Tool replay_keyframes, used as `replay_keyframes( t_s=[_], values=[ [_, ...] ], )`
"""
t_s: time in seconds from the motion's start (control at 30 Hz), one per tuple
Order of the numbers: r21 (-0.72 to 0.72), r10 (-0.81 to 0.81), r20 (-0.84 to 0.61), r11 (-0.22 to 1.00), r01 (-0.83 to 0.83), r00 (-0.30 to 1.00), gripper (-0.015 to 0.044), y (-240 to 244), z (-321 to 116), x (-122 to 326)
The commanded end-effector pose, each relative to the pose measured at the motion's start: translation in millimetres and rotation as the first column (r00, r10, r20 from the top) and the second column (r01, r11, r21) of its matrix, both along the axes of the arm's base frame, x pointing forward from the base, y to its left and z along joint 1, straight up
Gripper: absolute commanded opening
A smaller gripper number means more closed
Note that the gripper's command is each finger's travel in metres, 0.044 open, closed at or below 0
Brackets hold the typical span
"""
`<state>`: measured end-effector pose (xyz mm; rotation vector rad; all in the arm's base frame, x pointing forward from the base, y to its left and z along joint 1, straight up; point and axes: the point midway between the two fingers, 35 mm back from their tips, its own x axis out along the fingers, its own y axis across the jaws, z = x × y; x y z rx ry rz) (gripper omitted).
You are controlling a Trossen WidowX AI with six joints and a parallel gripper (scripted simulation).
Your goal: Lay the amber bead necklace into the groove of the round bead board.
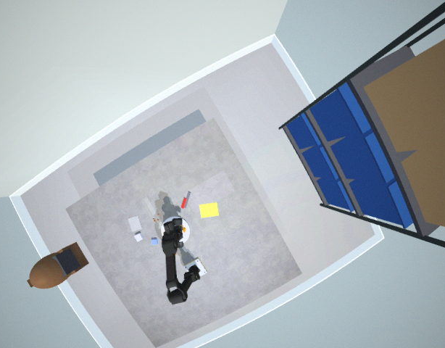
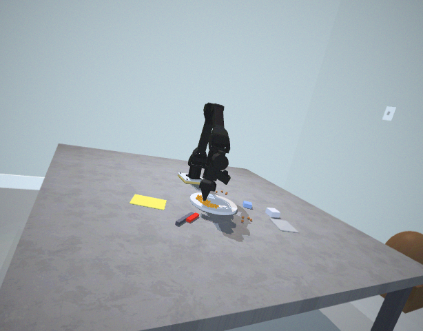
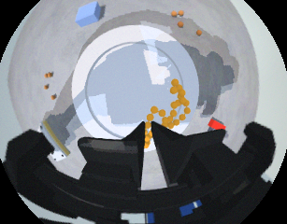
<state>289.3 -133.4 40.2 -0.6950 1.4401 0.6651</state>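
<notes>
Top: high, looking down, far; exterior: across tabletop, farther back; wrist: close, downward; all share board (image 1: 185, 237) (image 2: 231, 210) (image 3: 79, 86).

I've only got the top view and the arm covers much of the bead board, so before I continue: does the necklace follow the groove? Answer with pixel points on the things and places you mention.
Observer: No. In the wrist view, the amber bead necklace (image 1: 183, 229) (image 2: 213, 205) (image 3: 181, 92) is bunched towards one side of the round bead board (image 1: 187, 235) (image 2: 229, 210) (image 3: 81, 84), leaving much of the groove (image 3: 87, 89) bare.
Operator: How do the claw's tips stand?
Observer: Wrist view: the claw (image 2: 204, 199) (image 3: 147, 123) is nearly closed, with a narrow gap between its tips. Some beads show at that gap; I can't tell whether they're gripped.
</notes>
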Motion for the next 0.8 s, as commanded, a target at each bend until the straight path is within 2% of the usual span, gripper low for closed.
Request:
replay_keyframes(
  t_s=[0.0,0.77],
  values=[
    [0.0,0.0,0.001,1.0,0.0,1.0,0.0,0,1,0],
    [-0.005,0.003,-0.001,1.0,-0.003,1.0,0.0,-3,11,11]
  ],
)
